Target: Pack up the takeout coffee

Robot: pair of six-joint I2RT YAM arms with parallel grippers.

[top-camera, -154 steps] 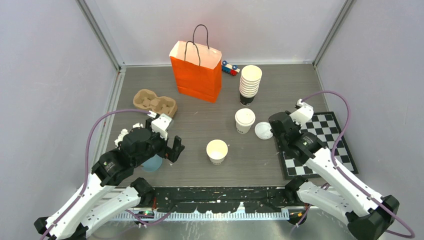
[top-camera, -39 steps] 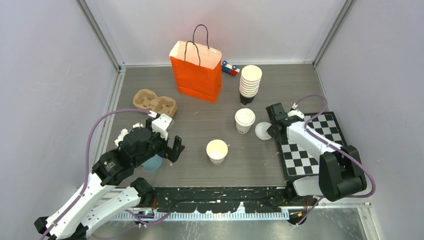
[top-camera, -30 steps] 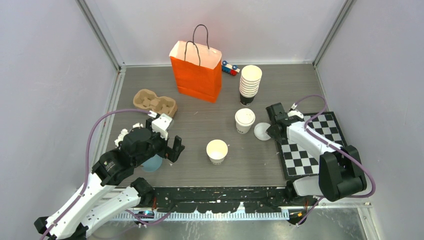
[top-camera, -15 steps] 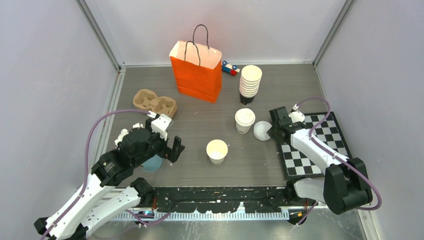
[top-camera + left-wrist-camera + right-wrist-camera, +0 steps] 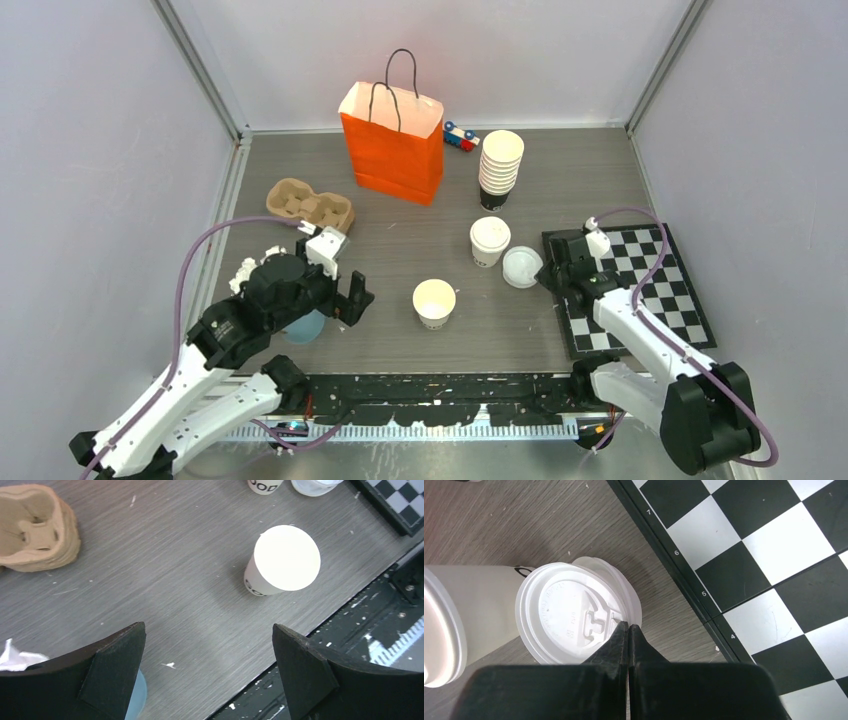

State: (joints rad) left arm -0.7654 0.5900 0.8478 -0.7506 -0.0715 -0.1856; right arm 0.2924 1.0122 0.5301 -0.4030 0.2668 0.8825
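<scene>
A lidded white paper cup (image 5: pixel 490 240) stands mid-table; it also shows in the right wrist view (image 5: pixel 479 605). A loose white lid (image 5: pixel 522 267) lies right beside it, touching it. In the right wrist view the lid (image 5: pixel 569 615) seems to sit on a second, offset lid. My right gripper (image 5: pixel 545 272) is shut, and its tips (image 5: pixel 628 627) rest over the lid's near edge. A lidless white cup (image 5: pixel 434 300), cream inside, stands nearer the front and shows in the left wrist view (image 5: pixel 285 560). My left gripper (image 5: pixel 340 300) is open and empty (image 5: pixel 210 630), left of that cup.
An orange paper bag (image 5: pixel 393 140) stands at the back, with a tall stack of nested cups (image 5: pixel 500 165) and a small toy (image 5: pixel 460 135) to its right. A cardboard cup carrier (image 5: pixel 308 205) lies at the left. A blue cup (image 5: pixel 305 325) sits under my left gripper. A chessboard (image 5: pixel 640 290) lies under my right arm.
My right arm has swung its elbow toward the front and closed at the lid. The lid has slid slightly left, up against the lidded cup. The left arm has barely moved.
</scene>
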